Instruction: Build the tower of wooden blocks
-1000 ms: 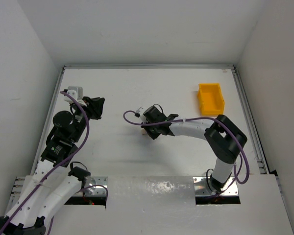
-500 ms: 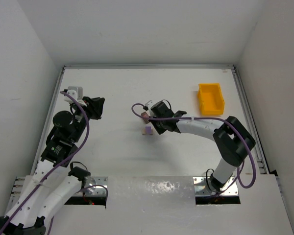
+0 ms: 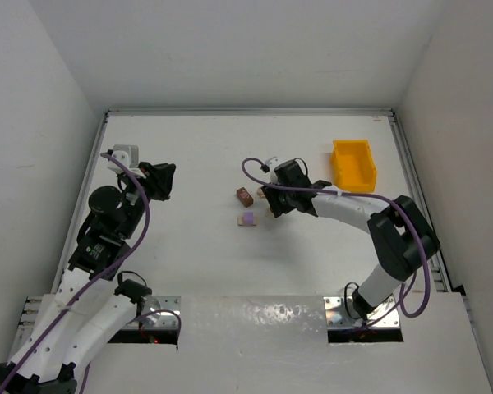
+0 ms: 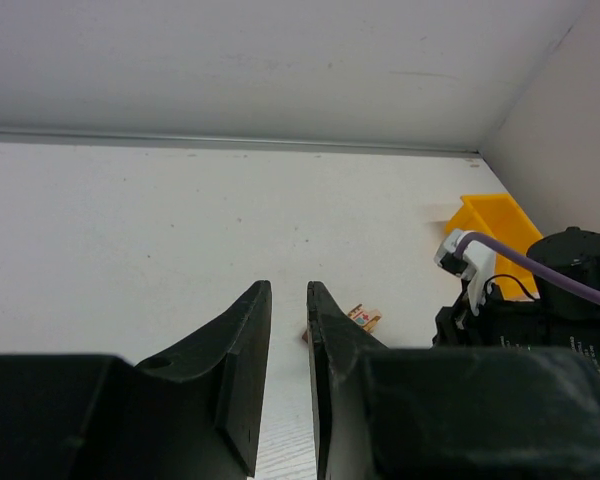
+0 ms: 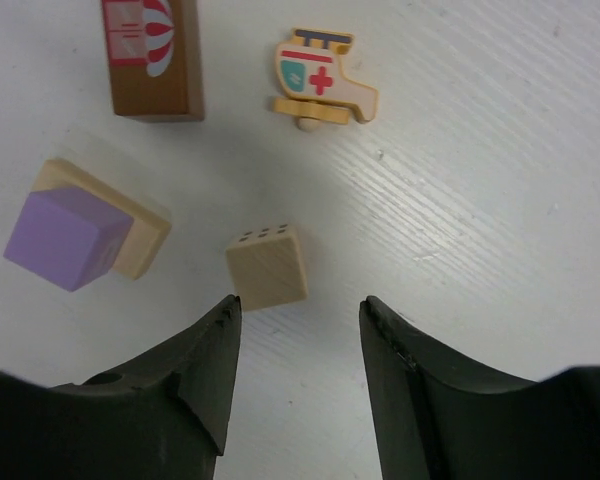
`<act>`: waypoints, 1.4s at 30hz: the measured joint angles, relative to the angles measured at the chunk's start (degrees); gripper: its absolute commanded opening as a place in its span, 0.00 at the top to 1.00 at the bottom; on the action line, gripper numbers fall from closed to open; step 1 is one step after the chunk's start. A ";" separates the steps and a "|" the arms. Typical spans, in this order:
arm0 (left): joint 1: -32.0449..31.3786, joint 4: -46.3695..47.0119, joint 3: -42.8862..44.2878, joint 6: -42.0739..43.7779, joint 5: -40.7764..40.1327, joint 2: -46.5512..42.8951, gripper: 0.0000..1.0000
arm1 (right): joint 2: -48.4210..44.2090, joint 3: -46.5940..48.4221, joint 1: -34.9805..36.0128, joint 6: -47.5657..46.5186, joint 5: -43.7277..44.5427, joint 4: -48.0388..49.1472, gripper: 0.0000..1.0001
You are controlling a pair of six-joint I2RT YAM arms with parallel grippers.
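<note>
- Right gripper (image 5: pixel 298 322) has swung right, toward the yellow plastic bin (image 3: pixel 353 166), since a second ago. Its jaws have gone from clamped to roughly half apart, with nothing between them.
- Dark brown rectangular wooden block with a balloon print (image 5: pixel 150 55) now lies loose on the white table (image 3: pixel 189 156). Half a second ago it was already there.
- Pale tan wooden cube with dots along one edge (image 5: pixel 268 266) sits just ahead of the tips, nearer one finger (image 5: pixel 205 365) than the other. Risk: if the jaws close from here, that finger lands first and skids or twists the cube.
- Tower so far is a small purple wooden cube (image 5: pixel 60 240) on a pale tan wooden slab (image 5: pixel 140 235), just beside the tan cube. The purple cube looks off-centre, so a sideways nudge from the near finger likely tips it off.
- Helicopter-shaped painted wooden block (image 5: pixel 323 82) lies beyond. Its irregular outline looks poor to grip and worse to stack on.
- Purple cable loop (image 3: pixel 251 168) on the right wrist hangs near the brown block and could drag it on a low sweep.
- Left gripper (image 4: pixel 288 300) shows a narrow slit, empty, parked at the left and well apart from the blocks.
- Room: the cluster is mid-table, well apart from the walls, and the bin is near the right forearm. Open table lies to the left and on the near side.
</note>
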 measured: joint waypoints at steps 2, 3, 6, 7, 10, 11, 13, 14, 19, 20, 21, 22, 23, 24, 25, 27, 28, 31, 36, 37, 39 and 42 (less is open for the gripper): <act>0.00 0.00 0.00 0.00 0.00 -0.04 0.81 | 0.17 0.17 0.26 -0.31 -0.70 -0.07 0.49; 0.00 0.00 0.00 0.00 0.00 -0.09 0.81 | 0.39 0.33 0.46 -0.44 -1.14 -0.02 0.49; 0.00 0.00 0.00 0.00 0.04 -0.09 0.81 | 1.05 0.68 0.57 -0.85 -2.36 0.00 0.49; 0.00 0.00 0.00 0.00 0.04 -0.09 0.81 | 1.40 0.81 0.55 -1.01 -2.62 -0.02 0.49; 0.00 0.02 0.00 0.00 0.13 -0.09 0.81 | 2.99 1.57 0.39 -1.22 -3.28 -0.02 0.50; 0.00 0.00 0.00 -0.02 0.15 -0.09 0.81 | 3.63 1.84 0.28 -1.27 -3.56 -0.04 0.50; 0.00 0.00 0.00 0.00 0.15 -0.13 0.81 | 4.59 2.29 0.07 -1.27 -4.15 -0.15 0.52; 0.00 0.00 0.00 0.00 0.15 -0.17 0.81 | 4.92 2.40 -0.07 -1.27 -4.55 -0.17 0.52; 0.00 0.00 0.00 0.00 0.22 -0.35 0.81 | 5.29 2.84 -0.17 -1.44 -5.20 -0.46 0.56; 0.00 0.00 0.00 0.00 0.22 -0.35 0.81 | 5.40 3.04 -0.17 -1.44 -5.22 -0.42 0.56; 0.00 0.02 0.00 0.00 0.22 -0.35 0.81 | 5.60 3.30 -0.17 -1.44 -5.29 -0.37 0.56; 0.00 0.02 0.00 -0.02 0.24 -0.35 0.81 | 5.86 3.48 -0.17 -1.44 -5.40 -0.35 0.57; 0.00 0.02 0.00 -0.02 0.24 -0.35 0.81 | 6.01 3.56 -0.17 -1.46 -5.42 -0.37 0.58; 0.00 0.02 0.00 0.00 0.28 -0.39 0.81 | 6.21 3.56 -0.17 -1.44 -5.46 -0.39 0.58; 0.00 0.07 0.00 -0.02 0.37 -0.46 0.81 | 6.40 3.56 -0.17 -1.46 -5.57 -0.42 0.58; 0.00 0.07 0.00 -0.02 0.39 -0.50 0.81 | 6.86 3.56 -0.17 -1.46 -5.79 -0.42 0.59; 0.00 0.07 0.00 -0.02 0.39 -0.48 0.81 | 7.04 3.56 -0.17 -1.46 -5.92 -0.46 0.63; 0.00 0.07 0.00 -0.02 0.44 -0.50 0.81 | 7.23 3.65 -0.17 -1.53 -6.08 -0.50 0.69; 0.00 0.04 0.00 -0.02 0.52 -0.52 0.81 | 7.23 3.78 -0.17 -1.20 -6.05 -0.52 0.74; 0.00 0.04 0.00 -0.02 0.61 -0.63 0.81 | 7.21 3.78 -0.17 -0.87 -6.01 -0.52 0.74; 0.00 0.04 0.00 -0.09 0.90 -1.01 0.81 | 6.88 3.78 -0.17 0.04 -5.88 -0.66 0.74; 0.00 0.04 0.00 -0.52 1.42 -2.08 0.81 | 4.76 3.78 -0.17 2.51 -4.57 -2.05 0.74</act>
